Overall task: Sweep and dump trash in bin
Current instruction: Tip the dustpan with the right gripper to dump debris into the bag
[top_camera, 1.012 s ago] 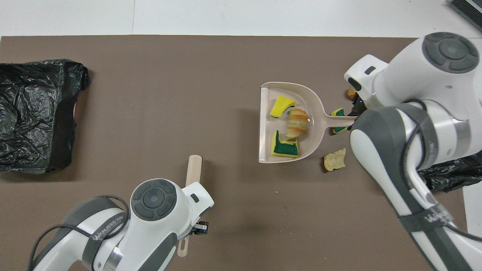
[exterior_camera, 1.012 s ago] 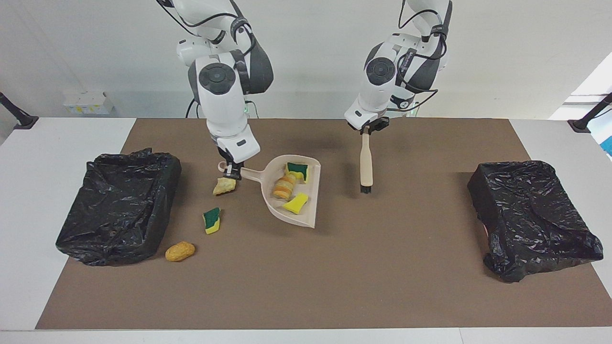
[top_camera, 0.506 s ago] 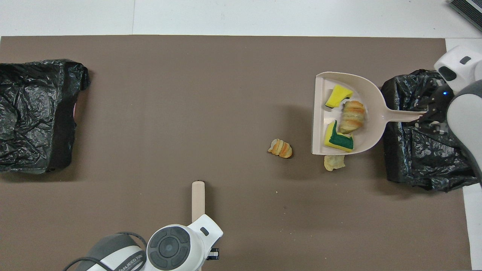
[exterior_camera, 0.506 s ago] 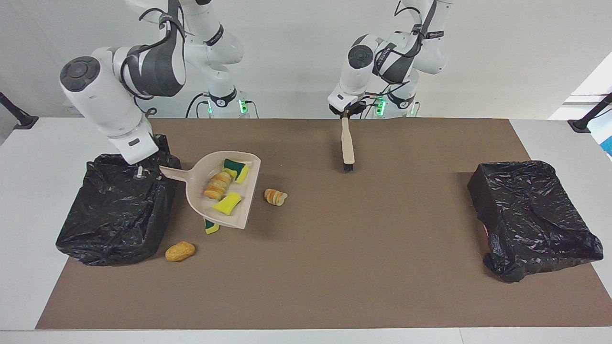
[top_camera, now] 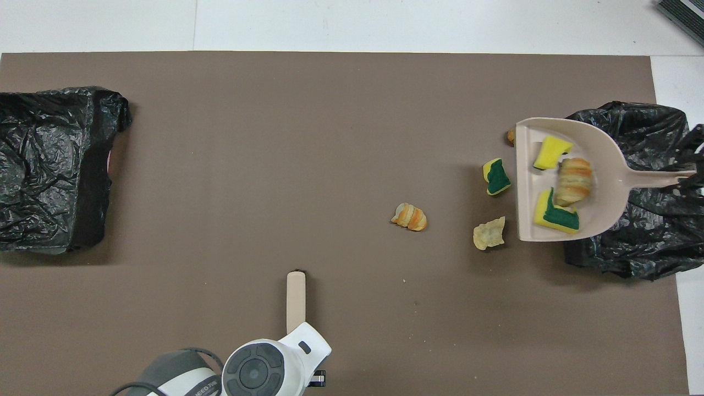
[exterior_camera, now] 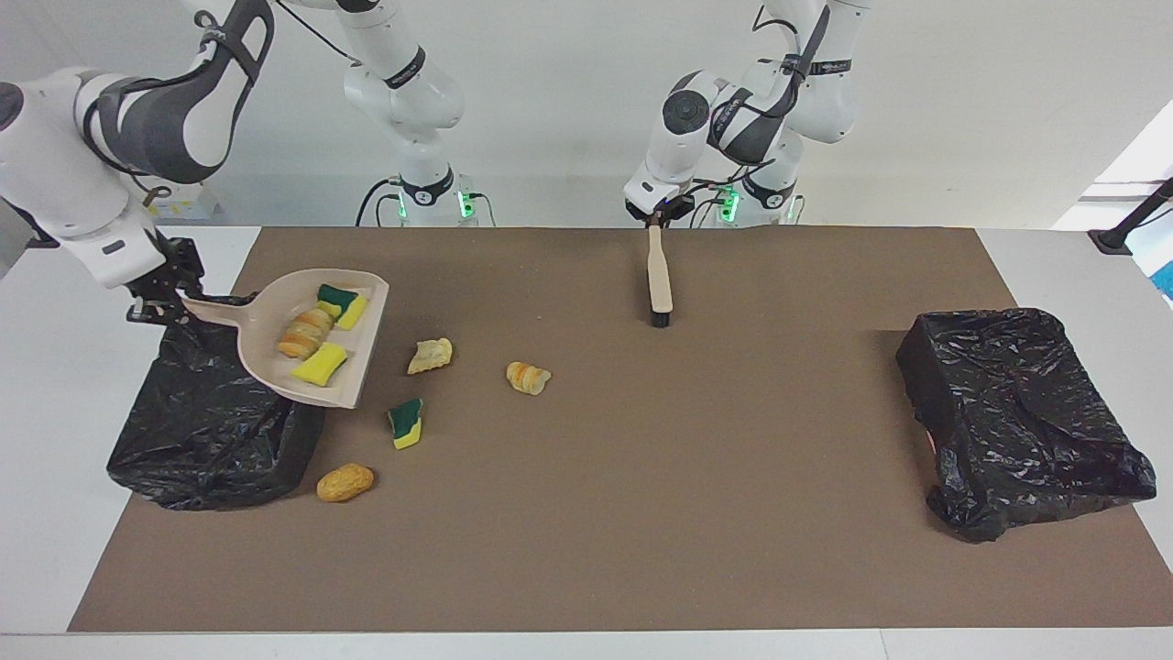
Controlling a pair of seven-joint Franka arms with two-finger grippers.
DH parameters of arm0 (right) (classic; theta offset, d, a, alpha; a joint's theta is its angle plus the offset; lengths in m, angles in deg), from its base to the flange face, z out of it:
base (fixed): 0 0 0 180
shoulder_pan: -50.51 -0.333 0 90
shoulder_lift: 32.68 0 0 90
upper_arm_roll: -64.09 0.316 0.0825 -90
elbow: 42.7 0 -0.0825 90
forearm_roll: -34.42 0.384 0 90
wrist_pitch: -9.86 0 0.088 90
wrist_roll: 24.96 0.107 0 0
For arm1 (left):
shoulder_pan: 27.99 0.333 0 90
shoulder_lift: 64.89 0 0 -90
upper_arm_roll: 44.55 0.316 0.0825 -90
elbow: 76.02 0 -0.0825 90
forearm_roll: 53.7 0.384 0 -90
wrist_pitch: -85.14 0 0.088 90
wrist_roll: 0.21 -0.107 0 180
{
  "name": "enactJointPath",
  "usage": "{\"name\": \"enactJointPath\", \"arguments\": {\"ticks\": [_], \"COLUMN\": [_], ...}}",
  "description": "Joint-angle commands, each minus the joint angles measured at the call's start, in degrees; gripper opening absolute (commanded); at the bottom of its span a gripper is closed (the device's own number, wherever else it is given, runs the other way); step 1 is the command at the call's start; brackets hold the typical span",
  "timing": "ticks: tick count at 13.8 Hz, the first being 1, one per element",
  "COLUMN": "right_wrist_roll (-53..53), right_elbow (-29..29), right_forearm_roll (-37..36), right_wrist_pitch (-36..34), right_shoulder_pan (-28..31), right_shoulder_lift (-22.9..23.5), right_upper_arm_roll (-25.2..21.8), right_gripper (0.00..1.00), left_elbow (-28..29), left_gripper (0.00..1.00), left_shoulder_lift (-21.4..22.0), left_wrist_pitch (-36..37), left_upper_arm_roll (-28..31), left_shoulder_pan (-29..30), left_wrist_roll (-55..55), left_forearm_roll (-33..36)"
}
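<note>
Since half a second ago my right gripper (exterior_camera: 160, 298) has carried the dustpan (exterior_camera: 307, 339) farther toward the right arm's end of the counter; it now hangs over the black-lined bin (exterior_camera: 206, 417) there, jaws clamped on the tip of the handle. I see the dustpan's long axis running across the counter, handle toward the right arm's end, open lip facing the middle and tilted slightly down. Three pieces of the trash ride in it: a yellow sponge scrap (exterior_camera: 319, 364), a layered pastry lump (exterior_camera: 305, 334) and a green-topped sponge scrap (exterior_camera: 341, 301).

Four pieces lie on the mat: a green-and-yellow sponge scrap (exterior_camera: 405, 423) just beside the dustpan's lip, a pale crumpled lump (exterior_camera: 430, 355), a striped pastry lump (exterior_camera: 528, 377) nearer the middle, and an orange lump (exterior_camera: 345, 482) beside the bin, farthest from the robots.

My left gripper (exterior_camera: 654, 220) hangs near the robots' edge, jaws closed on the top of the brush (exterior_camera: 658, 275), which slants out toward the middle, bristles down, close to the mat.

I see a brown mat (exterior_camera: 641, 513) covering a white counter (exterior_camera: 37, 513), a second black-lined bin (exterior_camera: 1017, 417) at the left arm's end, and a plain pale wall. I can't read any lettering.
</note>
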State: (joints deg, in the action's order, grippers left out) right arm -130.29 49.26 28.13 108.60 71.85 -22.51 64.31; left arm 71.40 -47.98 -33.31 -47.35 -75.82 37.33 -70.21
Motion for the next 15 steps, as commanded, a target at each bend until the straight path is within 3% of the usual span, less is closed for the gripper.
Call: {"name": "enactJointPath", "arguments": {"ticks": [1, 5, 6, 7, 11, 12, 14, 15], "right_wrist_roll": [-1.5, -0.1, 0.6, 1.3, 8.7, 9.7, 10.1, 10.8], "right_elbow": [-0.3, -1.1, -1.5, -1.9, -1.3, -0.7, 1.0, 1.5], "right_forearm_roll": [-7.7, -18.5, -21.6, -25.1, -40.3, -42.6, -46.5, -48.4], "right_wrist_pitch": [3.8, 10.1, 10.9, 11.4, 12.4, 12.2, 12.3, 12.1], "right_shoulder_pan": [2.4, 2.3, 2.2, 1.8, -1.6, -2.4, -3.9, -4.5], "right_shoulder_lift": [-0.3, 0.5, 0.7, 0.8, 0.6, 0.3, -0.7, -0.9], "right_upper_arm_roll": [0.8, 0.8, 0.8, 1.0, 2.1, 2.1, 2.1, 2.1], "right_gripper": [0.00, 0.00, 0.00, 0.00, 0.00, 0.00, 0.00, 0.00], "left_elbow": [2.2, 2.1, 2.1, 2.0, 1.3, 0.5, -2.6, -4.1], "left_gripper": [0.09, 0.17, 0.31, 0.35, 0.35, 0.41, 0.80, 0.90], "left_shoulder_lift": [2.4, 2.4, 2.3, 2.3, 1.7, 1.1, -1.5, -2.8], "left_wrist_pitch": [-1.0, -0.7, -0.6, 0.0, 0.1, 0.1, 0.3, 0.2], "left_upper_arm_roll": [0.8, 0.9, 0.9, 0.9, 1.0, 1.1, 1.3, 1.3], "left_shoulder_pan": [-1.3, -1.3, -1.3, -1.2, -0.8, -0.7, -0.2, 0.8], "left_wrist_roll": [0.6, 0.2, -0.1, -0.3, -1.5, -2.0, -5.0, -6.2], "left_forearm_roll": [-2.0, -2.1, -2.1, -2.1, -2.1, -2.0, -1.0, 0.3]}}
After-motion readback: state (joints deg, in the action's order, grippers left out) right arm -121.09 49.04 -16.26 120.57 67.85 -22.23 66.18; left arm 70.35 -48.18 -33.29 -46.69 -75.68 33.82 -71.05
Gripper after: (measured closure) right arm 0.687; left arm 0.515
